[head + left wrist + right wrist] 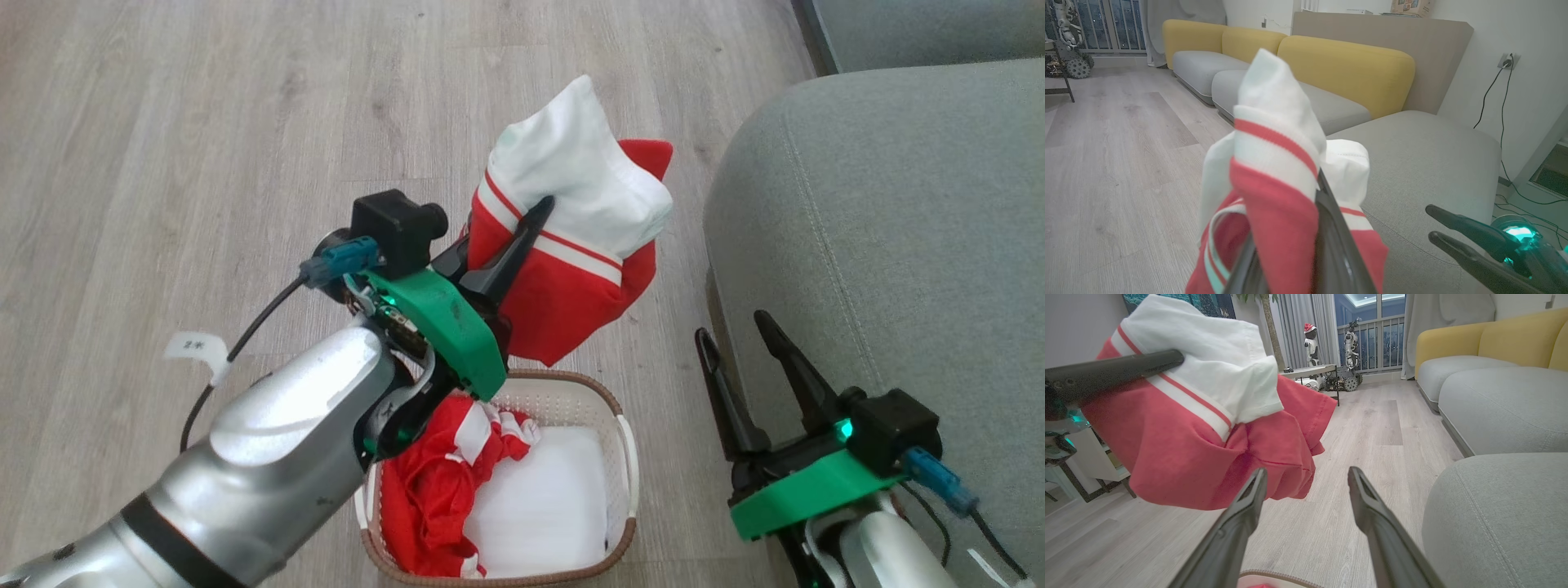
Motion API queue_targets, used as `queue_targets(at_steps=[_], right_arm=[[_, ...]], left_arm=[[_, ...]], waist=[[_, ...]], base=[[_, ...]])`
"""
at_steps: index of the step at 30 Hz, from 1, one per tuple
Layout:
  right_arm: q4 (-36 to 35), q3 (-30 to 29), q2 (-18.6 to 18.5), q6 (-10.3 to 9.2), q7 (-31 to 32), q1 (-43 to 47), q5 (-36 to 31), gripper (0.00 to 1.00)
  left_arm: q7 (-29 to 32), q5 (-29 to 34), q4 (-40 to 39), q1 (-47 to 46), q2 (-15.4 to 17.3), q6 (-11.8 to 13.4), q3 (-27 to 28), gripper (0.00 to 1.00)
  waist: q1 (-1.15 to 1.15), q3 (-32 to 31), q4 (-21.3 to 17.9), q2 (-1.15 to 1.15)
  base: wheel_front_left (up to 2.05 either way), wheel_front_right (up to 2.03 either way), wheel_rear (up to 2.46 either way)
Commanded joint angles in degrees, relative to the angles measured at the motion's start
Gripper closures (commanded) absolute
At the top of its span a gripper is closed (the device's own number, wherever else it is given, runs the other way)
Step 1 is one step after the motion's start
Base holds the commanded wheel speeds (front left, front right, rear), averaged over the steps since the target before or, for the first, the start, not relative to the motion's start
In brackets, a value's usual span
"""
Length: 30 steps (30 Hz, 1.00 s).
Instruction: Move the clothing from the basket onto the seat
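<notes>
Clothing [571, 302] hangs pinched in the left hand [535, 216] above the basket [573, 403].

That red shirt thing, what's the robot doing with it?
The robot's left gripper is shut on a red and white top and holds it up in the air over the basket. More red clothes lie in the basket. The right gripper is open and empty, near the grey seat. The top has not yet reached the seat.
</notes>
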Motion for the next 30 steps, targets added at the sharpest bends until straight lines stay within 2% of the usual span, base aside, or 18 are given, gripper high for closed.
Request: queue_targets(at_steps=[1, 7, 13, 20, 22, 30], right_arm=[[-1.63, 1.48, -0.51, -0.01, -0.37, -0.52, 0.34, 0.00], [-1.85, 2.53, -1.02, -0.01, -0.37, -1.02, 0.63, 0.00], [-2.65, 6.96, -1.77, -0.01, -0.37, -2.05, 3.11, 0.00], [-0.73, 13.41, -2.85, -0.01, -0.37, -6.63, 12.78, 0.00], [0.38, 15.96, -4.19, -0.01, -0.37, -8.57, 15.23, 0.00], [4.01, 20.50, -5.15, -0.01, -0.37, -13.88, 23.16, 0.00]], left_arm=[[0.20, 0.06, -2.01, -3.63, 1.68, 0.49, 2.85, 1.00], [0.27, 0.17, -2.73, -3.80, 1.78, 0.85, 2.76, 1.00], [-0.17, 0.40, -2.92, -4.35, 1.53, 0.77, 2.73, 1.00], [-0.37, 0.63, -3.24, -5.02, 0.56, 0.45, 2.21, 1.00], [-0.36, 0.66, -3.33, -5.07, 0.14, 0.33, 1.92, 1.00], [-0.36, 0.57, -3.18, -5.21, -1.36, -0.42, 0.86, 1.00]], waist=[[0.01, 0.21, -0.18, 0.00], [0.01, 0.32, -0.55, 0.00], [0.01, 0.36, -0.48, 0.00], [0.01, 0.23, 0.28, 0.00], [0.01, 0.22, 0.66, 0.00], [0.01, -0.23, 2.21, 0.00]], base=[[0.00, 0.00, 0.00], [0.00, 0.00, 0.00], [0.00, 0.00, 0.00], [0.00, 0.00, 0.00], [0.00, 0.00, 0.00], [0.00, 0.00, 0.00]])
